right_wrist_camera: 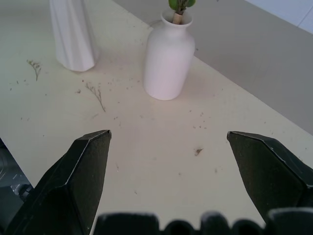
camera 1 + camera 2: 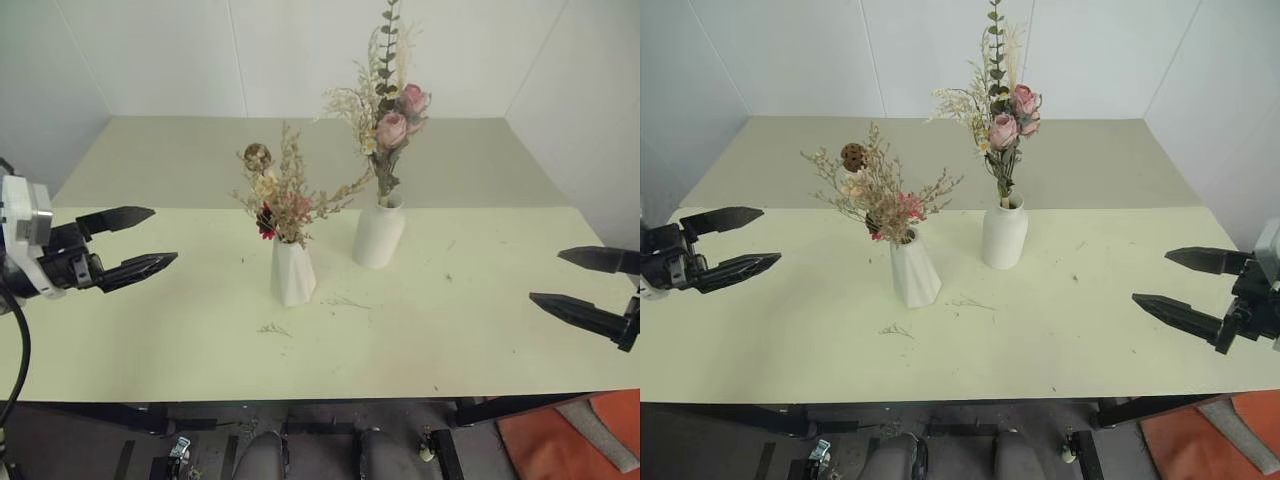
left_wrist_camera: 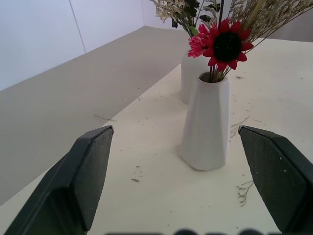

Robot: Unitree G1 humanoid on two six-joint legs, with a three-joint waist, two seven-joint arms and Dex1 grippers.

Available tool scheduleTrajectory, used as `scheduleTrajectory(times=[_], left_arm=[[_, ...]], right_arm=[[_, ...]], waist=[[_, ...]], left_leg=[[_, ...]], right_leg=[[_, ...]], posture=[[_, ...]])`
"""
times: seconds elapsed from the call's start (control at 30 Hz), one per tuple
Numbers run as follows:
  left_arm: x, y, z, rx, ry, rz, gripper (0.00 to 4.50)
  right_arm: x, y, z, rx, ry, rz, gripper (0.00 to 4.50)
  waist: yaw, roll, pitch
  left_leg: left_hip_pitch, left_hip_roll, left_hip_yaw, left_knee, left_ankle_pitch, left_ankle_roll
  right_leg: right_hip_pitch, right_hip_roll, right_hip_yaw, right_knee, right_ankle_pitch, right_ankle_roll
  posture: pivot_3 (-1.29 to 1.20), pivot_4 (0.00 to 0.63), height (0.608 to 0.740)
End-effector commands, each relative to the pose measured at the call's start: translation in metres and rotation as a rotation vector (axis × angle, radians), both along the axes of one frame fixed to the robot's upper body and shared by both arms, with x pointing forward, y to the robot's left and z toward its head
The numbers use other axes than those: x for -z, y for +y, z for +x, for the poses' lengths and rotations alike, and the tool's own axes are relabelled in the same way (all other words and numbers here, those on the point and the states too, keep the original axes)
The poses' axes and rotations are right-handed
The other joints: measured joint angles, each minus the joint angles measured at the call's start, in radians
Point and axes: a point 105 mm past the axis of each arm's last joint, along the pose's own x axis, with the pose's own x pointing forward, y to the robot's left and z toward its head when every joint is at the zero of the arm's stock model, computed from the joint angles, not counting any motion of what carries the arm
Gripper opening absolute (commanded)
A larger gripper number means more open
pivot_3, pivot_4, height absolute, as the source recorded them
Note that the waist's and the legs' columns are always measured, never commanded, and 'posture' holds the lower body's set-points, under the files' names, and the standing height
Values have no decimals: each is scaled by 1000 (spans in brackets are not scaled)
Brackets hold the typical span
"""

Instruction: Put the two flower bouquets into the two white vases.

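The spreading bouquet [image 2: 278,195] with a magenta-red flower, tan grasses and a brown seed head stands in the shorter faceted white vase [image 2: 292,272] at the table's middle. Just right of it and a little farther back, the fuller bouquet [image 2: 388,110] of pink roses, cream sprigs and green leaves stands in the taller rounded white vase [image 2: 379,233]. My left gripper [image 2: 153,240] hovers open at the left edge, well apart from the vases, nothing between its fingers. My right gripper [image 2: 546,278] hovers open at the right edge, likewise empty and clear of them.
Loose dried crumbs and a small sprig [image 2: 272,329] lie on the pale yellow-green table [image 2: 450,340] in front of the vases. White walls close in behind and on both sides. An orange object [image 2: 570,445] lies on the floor at the lower right.
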Motion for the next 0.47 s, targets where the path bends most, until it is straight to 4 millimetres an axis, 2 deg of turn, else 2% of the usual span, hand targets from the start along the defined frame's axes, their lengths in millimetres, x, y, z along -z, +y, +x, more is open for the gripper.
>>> scheduleTrajectory(times=[0.03, 0.47], left_arm=[[-6, -7, 3, 41, -40, -2, 4475], [-5, -7, 9, 61, -49, -12, 4475]], right_arm=[[-8, -2, -7, 17, -46, -38, 4500], [-3, -4, -10, 48, -43, -52, 4500]], waist=[[0, 0, 0], [-3, 0, 0]], left_leg=[[0, 0, 0, 0, 0, 0], [0, 0, 0, 0, 0, 0]], right_leg=[[0, 0, 0, 0, 0, 0], [0, 0, 0, 0, 0, 0]], posture=[[0, 150, 740], [0, 150, 740]])
